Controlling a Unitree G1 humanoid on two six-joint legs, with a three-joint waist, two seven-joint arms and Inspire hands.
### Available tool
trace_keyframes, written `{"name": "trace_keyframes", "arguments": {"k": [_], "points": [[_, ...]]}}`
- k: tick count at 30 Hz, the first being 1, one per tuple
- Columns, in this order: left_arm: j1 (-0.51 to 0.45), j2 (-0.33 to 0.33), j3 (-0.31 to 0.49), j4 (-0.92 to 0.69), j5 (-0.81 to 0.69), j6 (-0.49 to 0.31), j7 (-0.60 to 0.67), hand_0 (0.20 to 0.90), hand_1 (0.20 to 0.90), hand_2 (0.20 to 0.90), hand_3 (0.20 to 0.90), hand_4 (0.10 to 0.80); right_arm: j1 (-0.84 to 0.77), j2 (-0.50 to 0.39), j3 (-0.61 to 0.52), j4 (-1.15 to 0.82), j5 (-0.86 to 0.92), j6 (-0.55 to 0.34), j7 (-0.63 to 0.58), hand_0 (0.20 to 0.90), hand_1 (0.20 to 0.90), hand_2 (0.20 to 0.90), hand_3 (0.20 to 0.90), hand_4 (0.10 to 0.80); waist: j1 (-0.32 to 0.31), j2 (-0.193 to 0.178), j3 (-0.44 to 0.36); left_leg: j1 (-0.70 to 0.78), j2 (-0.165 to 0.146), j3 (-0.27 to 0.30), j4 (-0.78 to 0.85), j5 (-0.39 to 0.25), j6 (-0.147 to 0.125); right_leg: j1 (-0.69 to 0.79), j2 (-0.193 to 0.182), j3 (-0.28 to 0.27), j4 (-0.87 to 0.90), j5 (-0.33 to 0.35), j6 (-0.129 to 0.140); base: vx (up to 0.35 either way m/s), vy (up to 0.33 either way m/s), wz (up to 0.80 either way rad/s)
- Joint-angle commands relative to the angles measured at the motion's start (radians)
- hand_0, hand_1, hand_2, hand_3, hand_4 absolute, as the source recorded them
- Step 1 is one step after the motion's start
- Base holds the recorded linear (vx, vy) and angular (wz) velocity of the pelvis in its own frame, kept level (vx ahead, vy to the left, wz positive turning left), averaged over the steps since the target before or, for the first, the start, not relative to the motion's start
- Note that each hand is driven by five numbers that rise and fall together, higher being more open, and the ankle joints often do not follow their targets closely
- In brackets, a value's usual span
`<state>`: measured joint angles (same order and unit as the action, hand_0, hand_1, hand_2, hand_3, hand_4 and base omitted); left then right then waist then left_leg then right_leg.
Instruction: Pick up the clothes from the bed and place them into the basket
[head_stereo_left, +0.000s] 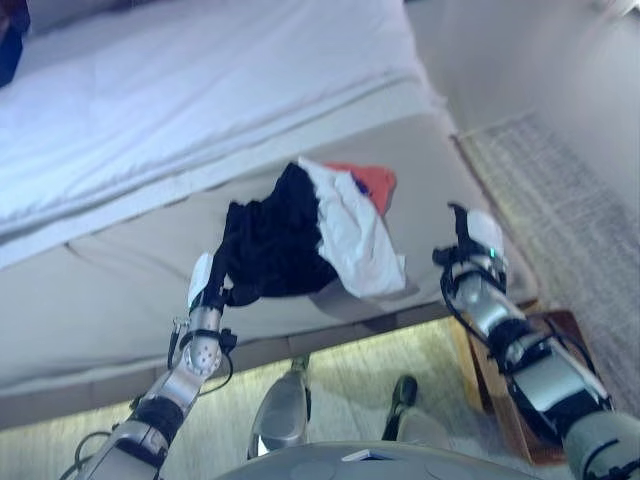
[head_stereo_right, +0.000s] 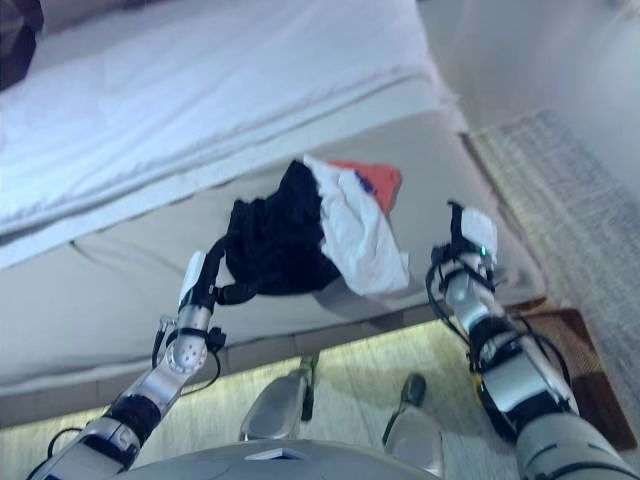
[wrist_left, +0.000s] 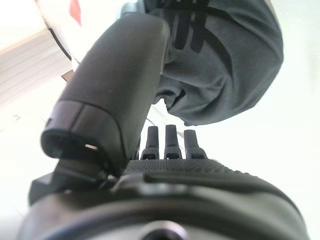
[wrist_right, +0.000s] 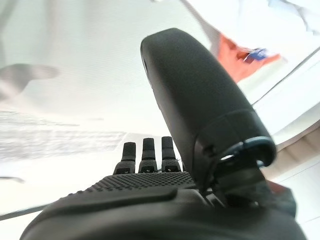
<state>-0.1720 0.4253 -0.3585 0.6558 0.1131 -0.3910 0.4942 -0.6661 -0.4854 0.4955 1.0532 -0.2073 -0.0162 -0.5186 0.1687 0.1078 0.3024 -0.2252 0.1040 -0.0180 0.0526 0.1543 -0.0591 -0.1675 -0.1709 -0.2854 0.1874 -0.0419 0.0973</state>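
Clothes sit in a loose heap near the front edge of the bed, on the beige cover below the pale sheet: a black garment on the robot's left side of the heap, a white garment draped over its other side and spilling toward the edge, and a bit of orange cloth peeking out behind. They lie bunched rather than spread, which gives each hand a fold to catch. The left hand is up against the lower corner of the black garment; from the head views its fingers look tucked into the dark cloth, and its wrist view shows the thumb raised with dark fabric hanging just past it, but the fingers have not actually closed on it. The right hand stands near the bed's edge, apart from the white garment, thumb up and fingers straight, holding nothing; it seems placed to come in from the other side of the heap. A brown wooden thing shows on the floor by the right arm, beside a pale rug; whether that is the basket I cannot say. Nothing looks lifted off the bed yet.
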Motion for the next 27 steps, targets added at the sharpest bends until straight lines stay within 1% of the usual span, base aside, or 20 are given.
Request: {"name": "trace_keyframes", "arguments": {"k": [1, 3, 4, 7, 8, 9, 11, 18, 24, 27], "points": [[-0.049, 0.087, 0.030, -0.143, -0.027, -0.050, 0.075, 0.900, 0.900, 0.900, 0.900, 0.800, -0.116, -0.021, 0.041, -0.064, -0.012, 0.003, -0.012, 0.900, 0.900, 0.900, 0.900, 0.800, 0.028, -0.063, 0.079, -0.040, -0.082, 0.003, 0.183, -0.202, 0.041, -0.070, -0.031, 0.029, 0.147, -0.079, -0.080, -0.094, 0.008, 0.21], [-0.056, 0.098, 0.021, -0.183, -0.030, -0.050, 0.084, 0.900, 0.900, 0.900, 0.900, 0.800, -0.167, -0.041, 0.053, -0.050, -0.027, 0.015, 0.010, 0.900, 0.900, 0.900, 0.900, 0.800, 0.042, -0.057, 0.111, -0.099, -0.098, 0.002, 0.238, -0.213, 0.048, -0.127, -0.040, 0.028, 0.209, -0.092, -0.081, -0.114, 0.012, 0.26], [-0.069, 0.097, 0.020, -0.214, -0.037, -0.046, 0.090, 0.900, 0.900, 0.900, 0.900, 0.800, -0.218, -0.056, 0.069, -0.038, -0.027, 0.035, 0.031, 0.900, 0.900, 0.900, 0.900, 0.800, 0.048, -0.052, 0.133, -0.145, -0.109, 0.005, 0.281, -0.220, 0.054, -0.173, -0.048, 0.030, 0.254, -0.099, -0.081, -0.128, 0.028, 0.18], [-0.092, 0.106, 0.005, -0.276, -0.043, -0.051, 0.096, 0.900, 0.900, 0.900, 0.900, 0.800, -0.285, -0.069, 0.083, 0.004, -0.020, 0.043, 0.048, 0.900, 0.900, 0.900, 0.900, 0.800, 0.061, -0.040, 0.169, -0.207, -0.130, -0.001, 0.355, -0.243, 0.068, -0.235, -0.065, 0.033, 0.342, -0.122, -0.085, -0.085, 0.040, 0.11], [-0.103, 0.108, 0.000, -0.303, -0.040, -0.053, 0.099, 0.900, 0.900, 0.900, 0.900, 0.800, -0.314, -0.069, 0.085, 0.025, -0.023, 0.035, 0.055, 0.900, 0.900, 0.900, 0.900, 0.800, 0.067, -0.033, 0.182, -0.235, -0.139, -0.002, 0.393, -0.258, 0.076, -0.264, -0.074, 0.035, 0.389, -0.137, -0.089, 0.020, 0.033, 0.12], [-0.108, 0.108, -0.003, -0.309, -0.041, -0.057, 0.102, 0.900, 0.900, 0.900, 0.900, 0.800, -0.325, -0.069, 0.088, 0.030, -0.030, 0.036, 0.051, 0.900, 0.900, 0.900, 0.900, 0.800, 0.069, -0.032, 0.191, -0.239, -0.143, -0.004, 0.422, -0.289, 0.075, -0.270, -0.078, 0.046, 0.424, -0.166, -0.082, 0.008, 0.051, 0.14], [-0.128, 0.110, -0.010, -0.330, -0.060, -0.056, 0.113, 0.900, 0.900, 0.900, 0.900, 0.800, -0.363, -0.077, 0.101, 0.036, -0.024, 0.042, 0.059, 0.900, 0.900, 0.900, 0.900, 0.800, 0.070, -0.019, 0.214, -0.291, -0.158, -0.006, 0.502, -0.320, 0.087, -0.320, -0.089, 0.055, 0.504, -0.192, -0.091, -0.035, 0.072, 0.03], [-0.125, 0.116, -0.004, -0.394, -0.089, -0.053, 0.157, 0.900, 0.900, 0.900, 0.900, 0.800, -0.414, -0.100, 0.103, 0.040, -0.035, 0.062, 0.077, 0.900, 0.900, 0.900, 0.900, 0.800, 0.083, 0.006, 0.218, -0.466, -0.184, 0.004, 0.722, -0.405, 0.121, -0.491, -0.104, 0.072, 0.726, -0.268, -0.118, -0.046, 0.053, 0.01], [-0.097, 0.109, -0.004, -0.389, -0.100, -0.076, 0.144, 0.900, 0.900, 0.900, 0.900, 0.800, -0.458, -0.103, 0.121, 0.011, -0.035, 0.089, 0.081, 0.900, 0.900, 0.900, 0.900, 0.800, 0.091, 0.023, 0.218, -0.578, -0.192, 0.000, 0.867, -0.454, 0.140, -0.615, -0.107, 0.101, 0.857, -0.307, -0.127, -0.042, -0.001, 0.08], [-0.090, 0.108, -0.004, -0.396, -0.094, -0.085, 0.149, 0.900, 0.900, 0.900, 0.900, 0.800, -0.463, -0.104, 0.125, -0.004, -0.029, 0.083, 0.067, 0.900, 0.900, 0.900, 0.900, 0.800, 0.091, 0.024, 0.218, -0.602, -0.193, 0.002, 0.909, -0.471, 0.146, -0.641, -0.105, 0.109, 0.889, -0.320, -0.131, -0.042, -0.001, 0.05]]}}
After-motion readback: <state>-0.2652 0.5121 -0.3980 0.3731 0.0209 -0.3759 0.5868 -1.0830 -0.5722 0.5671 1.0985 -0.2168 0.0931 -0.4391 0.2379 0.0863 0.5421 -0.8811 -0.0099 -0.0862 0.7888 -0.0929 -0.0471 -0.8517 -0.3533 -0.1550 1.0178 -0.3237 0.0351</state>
